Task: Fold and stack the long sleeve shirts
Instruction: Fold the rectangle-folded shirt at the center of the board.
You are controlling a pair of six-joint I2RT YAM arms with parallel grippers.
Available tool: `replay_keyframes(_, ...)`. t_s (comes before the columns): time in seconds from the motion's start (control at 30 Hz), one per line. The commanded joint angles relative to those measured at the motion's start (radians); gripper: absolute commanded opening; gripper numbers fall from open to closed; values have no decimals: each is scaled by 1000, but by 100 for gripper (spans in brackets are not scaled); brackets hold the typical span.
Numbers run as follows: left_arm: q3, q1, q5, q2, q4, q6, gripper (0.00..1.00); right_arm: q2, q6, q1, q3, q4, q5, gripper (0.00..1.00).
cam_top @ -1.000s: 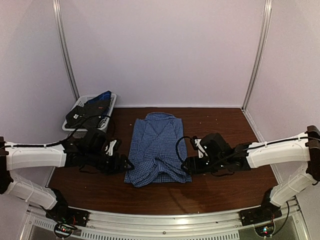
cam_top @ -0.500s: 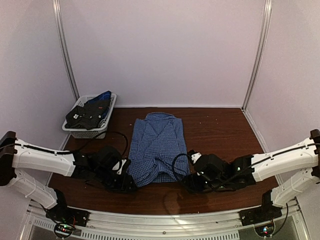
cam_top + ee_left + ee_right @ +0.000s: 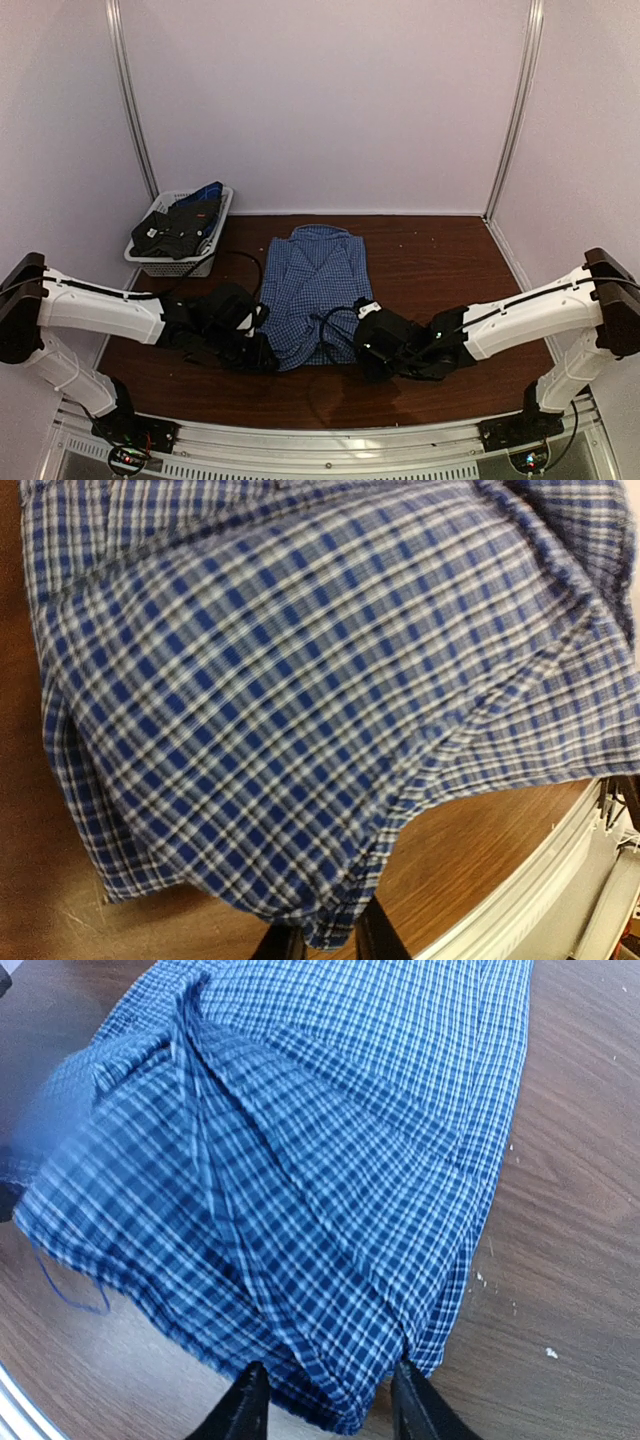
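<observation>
Expect the blue-and-white fine-checked cotton shirt (image 3: 310, 290), lying on the brown wooden table (image 3: 450, 260), to handle soft, light, limp; pinch its near hem corners. Cannot tell if the left gripper (image 3: 328, 942) clamps its corner; note the right gripper (image 3: 328, 1400) apart, astride the hem.

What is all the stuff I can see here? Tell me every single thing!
table: one, brown wood, under everything
shirt: one, blue-and-white checked, folded narrow, middle of the table
basket: one, white lattice, far left corner of the table
clothes: a pile, number hidden, dark with some blue, inside the basket
left arm: one, white and black, reaching in from the left
right arm: one, white and black, reaching in from the right
left fingers: two, black, pinching the shirt's near edge
right fingers: two, black, either side of the shirt's near edge, grip unclear
</observation>
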Motion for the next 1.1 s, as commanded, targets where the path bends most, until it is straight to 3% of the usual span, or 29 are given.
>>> replay_keyframes(0.0, 74, -2, -82, -32, -22, 3, 14, 13, -19, -19, 63, -39, 75, 38)
replay_keyframes(0.33, 138, 116, -89, -19, -4, 85, 6, 49, -65, -157, 140, -23, 67, 19)
replay_keyframes(0.53, 211, 223, -59, 43, 33, 149, 4, 70, -128, -251, 208, -5, 13, 16)
replay_keyframes(0.8, 290, 280, -31, 136, 73, 195, 4, 31, -186, -242, 200, -23, -87, 42)
replay_keyframes(0.9, 306, 280, -24, 157, 73, 202, 3, -4, -165, -200, 157, -33, -103, 54)
replay_keyframes(1.07, 306, 280, -17, 159, 75, 198, 3, -49, -80, -133, 77, -36, -136, 64)
